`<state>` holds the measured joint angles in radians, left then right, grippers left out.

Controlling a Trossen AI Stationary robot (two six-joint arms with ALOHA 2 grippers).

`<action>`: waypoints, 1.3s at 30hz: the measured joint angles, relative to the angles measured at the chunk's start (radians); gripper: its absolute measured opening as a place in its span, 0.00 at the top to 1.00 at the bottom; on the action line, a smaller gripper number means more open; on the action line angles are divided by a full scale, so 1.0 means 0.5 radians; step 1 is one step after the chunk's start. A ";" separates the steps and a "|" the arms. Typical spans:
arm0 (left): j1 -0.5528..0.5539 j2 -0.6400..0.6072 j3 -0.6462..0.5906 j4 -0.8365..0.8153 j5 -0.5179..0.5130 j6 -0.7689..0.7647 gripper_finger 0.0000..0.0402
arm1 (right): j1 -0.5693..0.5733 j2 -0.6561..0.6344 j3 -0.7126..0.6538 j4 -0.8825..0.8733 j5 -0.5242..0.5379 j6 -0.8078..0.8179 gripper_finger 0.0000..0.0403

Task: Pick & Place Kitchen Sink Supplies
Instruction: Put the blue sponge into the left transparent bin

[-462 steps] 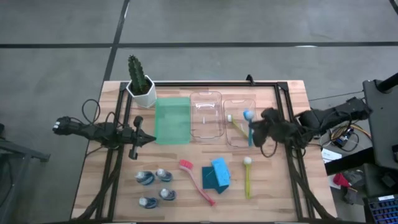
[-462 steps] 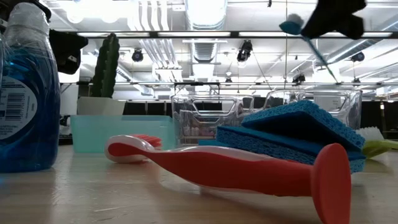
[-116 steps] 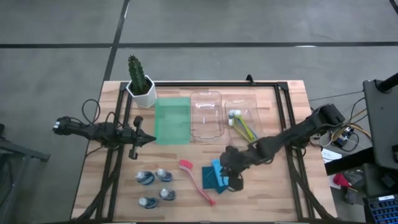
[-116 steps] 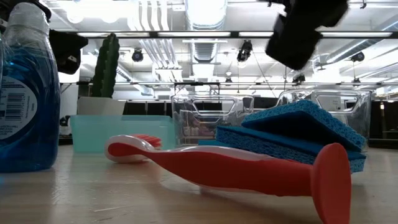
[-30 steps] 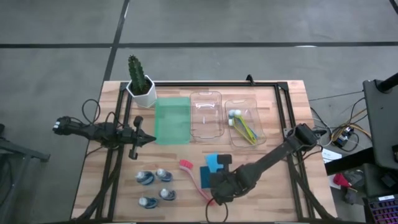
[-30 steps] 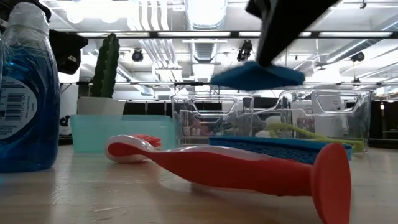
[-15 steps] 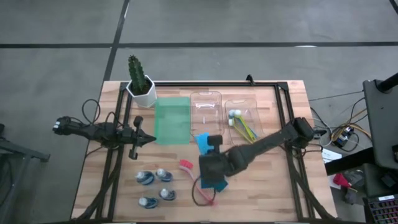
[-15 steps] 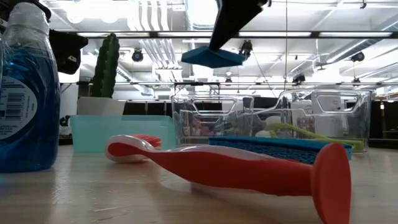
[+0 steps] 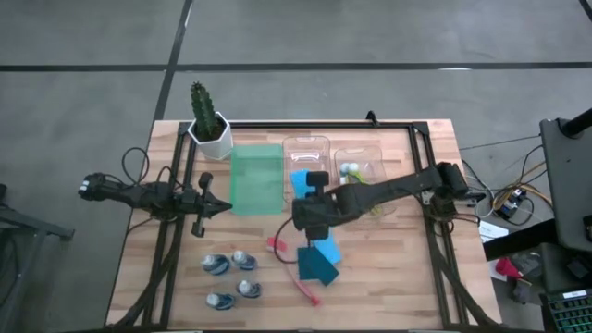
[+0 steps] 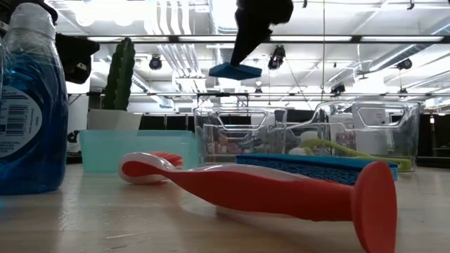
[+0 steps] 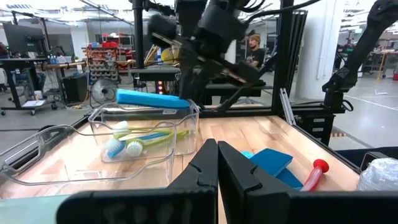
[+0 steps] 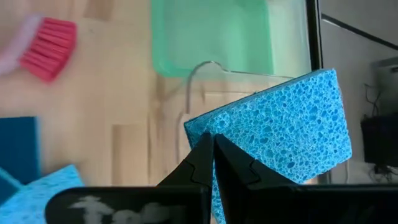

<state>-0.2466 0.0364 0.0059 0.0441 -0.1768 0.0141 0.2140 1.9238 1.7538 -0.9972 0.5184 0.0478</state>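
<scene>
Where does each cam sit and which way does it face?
High: overhead, straight down on table; both arms.
Low: table height, level across pink brush; right gripper above.
Left wrist: past shut left gripper toward brush tray.
Right wrist: down past right gripper onto green tray.
Shared: held sponge in all four.

I see a potted cactus at the table's far corner. Next to it lie a green tray and two clear trays.
</scene>
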 joint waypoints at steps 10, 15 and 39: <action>0.000 0.000 0.000 0.000 0.000 0.000 0.99 | -0.243 0.000 0.000 0.021 -0.228 -0.097 0.98; 0.000 0.000 0.000 0.000 0.000 0.000 0.99 | -0.379 0.001 -0.006 0.049 -0.330 -0.114 0.98; 0.000 0.000 0.000 0.000 0.000 0.000 0.99 | -0.758 0.015 -0.446 0.568 -0.734 -0.214 0.98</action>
<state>-0.2466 0.0364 0.0059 0.0441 -0.1770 0.0141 -0.1652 1.9312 1.5308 -0.7135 0.1515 -0.0590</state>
